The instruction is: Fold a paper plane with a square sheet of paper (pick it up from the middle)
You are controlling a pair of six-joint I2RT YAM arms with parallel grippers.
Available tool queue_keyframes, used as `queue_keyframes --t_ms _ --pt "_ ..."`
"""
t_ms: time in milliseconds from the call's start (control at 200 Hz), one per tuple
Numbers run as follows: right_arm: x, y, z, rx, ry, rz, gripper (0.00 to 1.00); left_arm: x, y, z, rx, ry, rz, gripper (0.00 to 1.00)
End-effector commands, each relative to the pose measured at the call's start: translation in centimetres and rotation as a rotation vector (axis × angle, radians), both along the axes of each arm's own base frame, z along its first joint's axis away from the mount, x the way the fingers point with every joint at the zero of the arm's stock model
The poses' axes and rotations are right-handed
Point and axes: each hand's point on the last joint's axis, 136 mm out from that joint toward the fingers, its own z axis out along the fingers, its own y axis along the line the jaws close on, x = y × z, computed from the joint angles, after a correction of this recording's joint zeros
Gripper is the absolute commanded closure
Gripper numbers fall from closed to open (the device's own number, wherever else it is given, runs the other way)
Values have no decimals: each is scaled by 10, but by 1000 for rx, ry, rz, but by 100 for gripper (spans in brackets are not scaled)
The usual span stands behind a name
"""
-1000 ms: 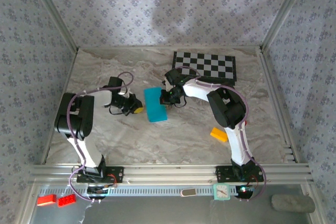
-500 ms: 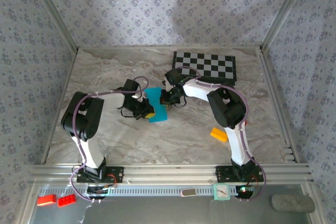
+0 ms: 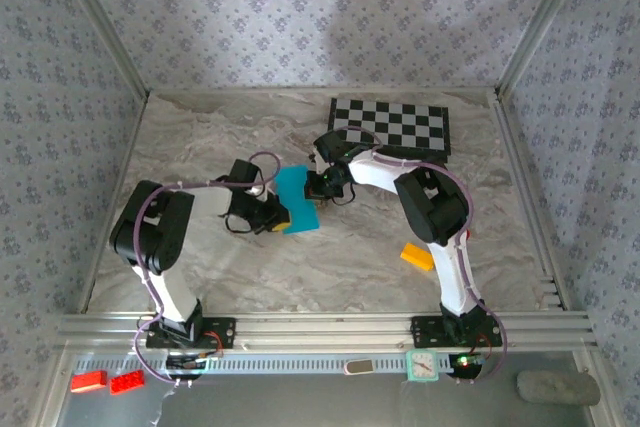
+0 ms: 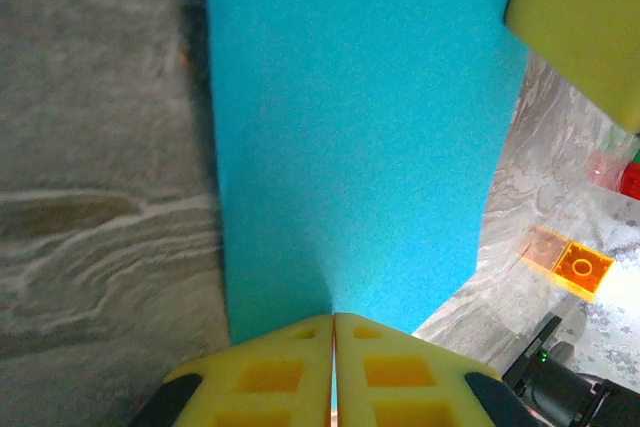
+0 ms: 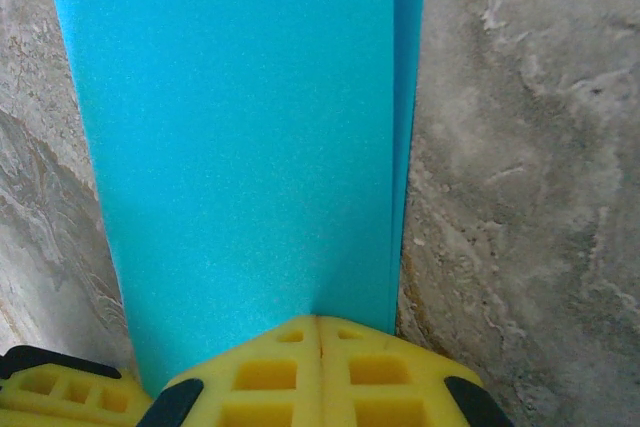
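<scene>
square sheet of paper (image 3: 297,199) folded narrower, laid on the surface (image 3: 350,267) near the chessboard (image 3: 395,127), left jaws clenched at its near-left corner, right jaws clenched at its right edge, paper possibly pinched

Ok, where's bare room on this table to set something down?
Free: the far-left corner beyond the left arm, the near strip along the metal rail, the right side between black-and-white checkered board and yellow-orange block. Crowded: the centre, where both arms meet at the folded cyan-blue paper.
</scene>
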Motion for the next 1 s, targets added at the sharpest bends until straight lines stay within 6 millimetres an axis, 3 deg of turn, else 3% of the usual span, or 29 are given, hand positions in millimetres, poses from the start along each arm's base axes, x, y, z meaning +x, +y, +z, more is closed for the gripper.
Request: queue_keyframes --t_ms 0,195,340,435,570,720,995 --pt "-71 -124 -113 -546 278 -65 97 -39 31 -24 132 131 9 90" --pt "-71 -124 -114 -547 277 -67 97 -32 38 -1 125 76 21 90" --pt "-71 -123 -113 -546 275 -66 97 -9 14 35 24 -28 37 90" --pt "-71 -123 -113 -547 275 -66 97 2 0 46 -8 -67 39 90" --pt "-71 -123 -113 -547 276 -65 97 5 -10 35 6 -47 24 90" --pt "-71 -123 -113 -547 275 -64 97 -6 -10 12 40 29 14 90" --pt "-71 -124 -113 -546 275 -64 97 -49 18 -18 150 143 -30 90"
